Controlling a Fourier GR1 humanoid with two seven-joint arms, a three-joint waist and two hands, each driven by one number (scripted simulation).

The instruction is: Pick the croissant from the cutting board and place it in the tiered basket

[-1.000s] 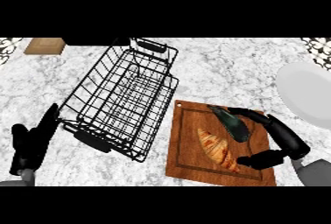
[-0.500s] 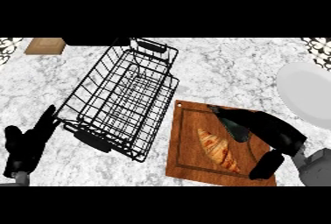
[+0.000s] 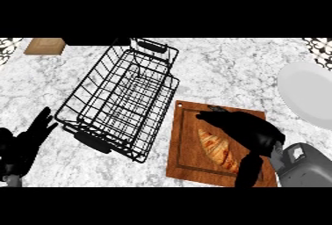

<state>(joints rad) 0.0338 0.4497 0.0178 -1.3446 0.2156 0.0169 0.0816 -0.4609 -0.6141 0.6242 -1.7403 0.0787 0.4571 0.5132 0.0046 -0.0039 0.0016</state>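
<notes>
Pastry, a golden-brown flaky croissant [image 3: 219, 150], lies on the brown wooden cutting board [image 3: 188, 154], right of the black wire tiered basket [image 3: 123, 105]. Right hand [image 3: 256, 132] hovers over it, fingers spread, holding nothing. Likely light, crushable: take its thick middle gently.

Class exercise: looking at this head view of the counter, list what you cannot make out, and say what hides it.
- Croissant: right side hidden under the right hand; contact unclear.
- Cutting board: right part covered by that hand and forearm.
- White plate: cut off by the right edge.
- Left hand: partly cut off at the left edge.
</notes>
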